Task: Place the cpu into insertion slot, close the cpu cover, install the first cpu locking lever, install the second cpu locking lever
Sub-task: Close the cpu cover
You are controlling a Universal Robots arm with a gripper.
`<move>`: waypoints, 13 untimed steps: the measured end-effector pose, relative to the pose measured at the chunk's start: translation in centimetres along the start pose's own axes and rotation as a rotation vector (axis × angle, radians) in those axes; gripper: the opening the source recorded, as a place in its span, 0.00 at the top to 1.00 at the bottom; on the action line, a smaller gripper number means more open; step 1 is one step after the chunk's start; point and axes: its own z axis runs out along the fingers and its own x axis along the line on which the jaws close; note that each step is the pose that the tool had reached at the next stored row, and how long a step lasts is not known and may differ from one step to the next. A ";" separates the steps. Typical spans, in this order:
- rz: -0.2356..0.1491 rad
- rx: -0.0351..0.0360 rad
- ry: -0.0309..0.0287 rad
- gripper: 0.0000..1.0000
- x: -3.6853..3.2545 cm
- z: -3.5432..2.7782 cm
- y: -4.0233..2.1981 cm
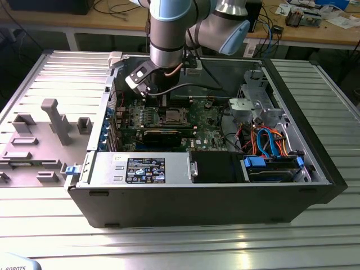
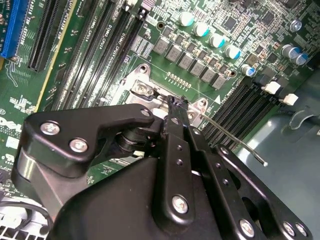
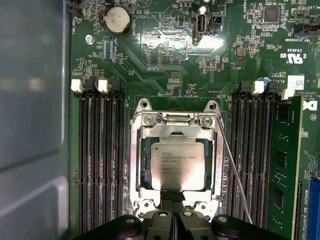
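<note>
Silver chip (image 3: 176, 165) lies flat in the socket (image 3: 145, 170) at the middle of the green board (image 3: 165, 55), frame cover (image 3: 172, 120) down over it. Your fingers (image 3: 167, 202) are pinched together, empty, at the cover's edge, seemingly to hold it down. One wire lever (image 3: 234, 172) stands unlatched.

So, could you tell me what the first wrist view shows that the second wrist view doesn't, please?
First wrist view: the cpu lying inside the windowed cpu cover, plus a round coin battery. Second wrist view: a row of silver-topped capacitors. Both: the claw beside the cpu cover, and a thin locking lever slanting away from it.
</note>
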 end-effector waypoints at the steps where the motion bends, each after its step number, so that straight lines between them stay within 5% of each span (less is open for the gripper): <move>1: 0.000 -0.0001 0.0002 0.89 0.00 0.01 0.00; 6: -0.003 -0.0005 0.0007 0.89 0.03 -0.50 -0.01; 13: -0.009 0.0000 0.0010 0.89 0.01 -0.20 0.01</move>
